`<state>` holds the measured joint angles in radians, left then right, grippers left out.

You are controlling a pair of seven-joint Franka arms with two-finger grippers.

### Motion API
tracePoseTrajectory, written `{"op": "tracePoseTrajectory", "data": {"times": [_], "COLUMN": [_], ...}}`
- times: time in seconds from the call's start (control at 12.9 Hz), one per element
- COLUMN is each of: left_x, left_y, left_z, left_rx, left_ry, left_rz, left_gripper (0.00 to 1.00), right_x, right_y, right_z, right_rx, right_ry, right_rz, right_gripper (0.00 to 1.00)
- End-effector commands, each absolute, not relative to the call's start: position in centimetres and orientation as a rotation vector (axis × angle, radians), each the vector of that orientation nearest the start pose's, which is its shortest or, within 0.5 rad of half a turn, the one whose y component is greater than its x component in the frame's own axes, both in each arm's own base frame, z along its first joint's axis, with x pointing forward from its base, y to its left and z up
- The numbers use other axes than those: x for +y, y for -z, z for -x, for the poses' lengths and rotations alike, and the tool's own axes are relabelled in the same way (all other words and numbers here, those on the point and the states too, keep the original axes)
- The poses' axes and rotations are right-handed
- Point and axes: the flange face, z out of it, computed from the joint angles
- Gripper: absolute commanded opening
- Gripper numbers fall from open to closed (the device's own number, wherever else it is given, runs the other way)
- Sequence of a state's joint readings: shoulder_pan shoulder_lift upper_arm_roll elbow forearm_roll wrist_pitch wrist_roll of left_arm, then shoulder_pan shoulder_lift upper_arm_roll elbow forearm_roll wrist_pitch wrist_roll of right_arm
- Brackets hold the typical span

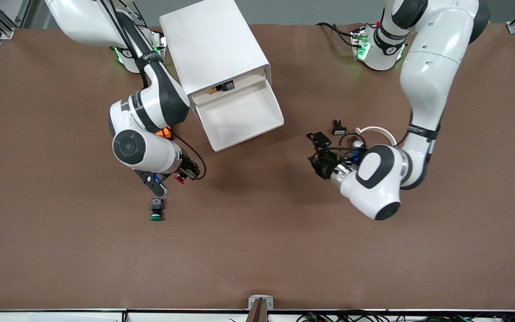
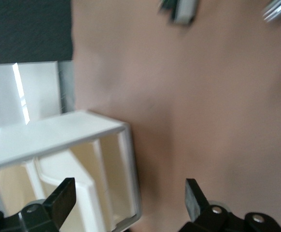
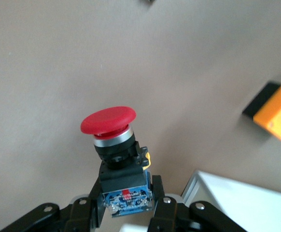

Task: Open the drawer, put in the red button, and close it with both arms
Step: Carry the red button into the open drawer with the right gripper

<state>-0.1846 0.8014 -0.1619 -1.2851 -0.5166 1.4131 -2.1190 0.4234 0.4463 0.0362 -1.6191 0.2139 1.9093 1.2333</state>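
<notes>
The drawer (image 1: 239, 114) stands pulled out. The right gripper (image 3: 126, 205) holds the red button (image 3: 112, 133) above the table beside it; the left gripper (image 2: 131, 198) moves spread wide (empty). Next: carry the button over the tray and release.

The front view looks down from high across the table (image 1: 257, 250) at both arm bases, taking in nearly the whole top. The left wrist view sits close over the table near the cabinet (image 2: 58, 135), which the front view also shows (image 1: 215, 44). The right wrist view looks close along its gripper (image 3: 126, 200) at the table, with a cabinet corner at its edge.
</notes>
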Motion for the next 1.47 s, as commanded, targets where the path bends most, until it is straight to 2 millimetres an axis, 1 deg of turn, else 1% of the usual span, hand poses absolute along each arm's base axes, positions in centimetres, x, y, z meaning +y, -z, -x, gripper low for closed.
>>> {"op": "tracePoseTrajectory", "data": {"times": [0.0,0.08,0.16,0.23,0.31,0.39,0.47,0.54,0.62,0.7,0.78,0.85,0.93,1.01,1.09,1.16,1.24,1.32,1.4], "left_x": [-22.0,-20.3,-19.1,-18.0,-17.3,-16.6,-16.2,-16.4,-16.4,-16.4,-16.5,-16.4,-16.6,-16.3,-16.4,-16.2,-16.4,-17.0,-17.1], "left_y": [-28.8,-28.7,-28.9,-29.9,-30.6,-30.8,-31.7,-32.8,-34.6,-36.1,-37.3,-37.7,-37.9,-37.7,-38.0,-39.1,-40.5,-40.7,-40.7], "left_z": [-63.0,-63.4,-63.8,-64.0,-64.2,-64.3,-64.3,-64.2,-64.3,-64.2,-64.1,-64.1,-64.1,-64.2,-64.3,-64.5,-64.7,-64.8,-64.9], "left_rx": [2.469,2.429,2.370,2.321,2.280,2.255,2.237,2.187,2.125,2.034,1.942,1.857,1.741,1.576,1.331,1.171,1.037,0.916,0.855], "left_ry": [1.206,1.116,1.036,0.944,0.888,0.847,0.799,0.766,0.735,0.715,0.703,0.709,0.719,0.732,0.733,0.698,0.636,0.607,0.598], "left_rz": [-2.151,-2.254,-2.360,-2.451,-2.516,-2.572,-2.619,-2.658,-2.680,-2.720,-2.759,-2.794,-2.846,-2.912,-2.989,-3.021,-3.036,-3.057,-3.066], "left_gripper": [0.99,0.99,1.00,1.00,1.00,1.00,1.00,1.00,1.00,1.00,1.00,1.00,1.00,1.00,1.00,1.00,0.99,0.99,0.99], "right_x": [34.1,35.4,36.5,37.5,38.0,39.1,40.1,40.8,41.7,42.9,43.5,44.1,44.1,44.1,44.2,44.3,44.4,44.5,44.5], "right_y": [-38.0,-38.7,-39.1,-39.5,-39.7,-39.5,-39.0,-38.6,-38.0,-37.5,-37.2,-36.7,-36.7,-36.5,-36.5,-36.7,-36.7,-36.7,-37.4], "right_z": [-55.3,-54.4,-52.8,-51.4,-50.4,-49.0,-47.9,-47.2,-46.4,-45.5,-45.0,-44.4,-44.4,-44.3,-44.5,-44.7,-44.7,-44.9,-45.3], "right_rx": [1.454,1.509,1.554,1.581,1.624,1.650,1.666,1.697,1.697,1.703,1.723,1.723,1.729,1.728,1.726,1.722,1.720,1.707,1.693], "right_ry": [-0.408,-0.402,-0.397,-0.388,-0.369,-0.358,-0.361,-0.355,-0.340,-0.327,-0.319,-0.317,-0.314,-0.313,-0.308,-0.298,-0.294,-0.290,-0.276], "right_rz": [2.732,2.708,2.690,2.667,2.626,2.610,2.611,2.591,2.579,2.564,2.546,2.544,2.540,2.541,2.528,2.513,2.512,2.516,2.513], "right_gripper": [0.03,0.04,0.05,0.05,0.04,0.04,0.04,0.04,0.05,0.05,0.06,0.10,0.16,0.32,0.45,0.57,0.76,1.00,1.00]}}
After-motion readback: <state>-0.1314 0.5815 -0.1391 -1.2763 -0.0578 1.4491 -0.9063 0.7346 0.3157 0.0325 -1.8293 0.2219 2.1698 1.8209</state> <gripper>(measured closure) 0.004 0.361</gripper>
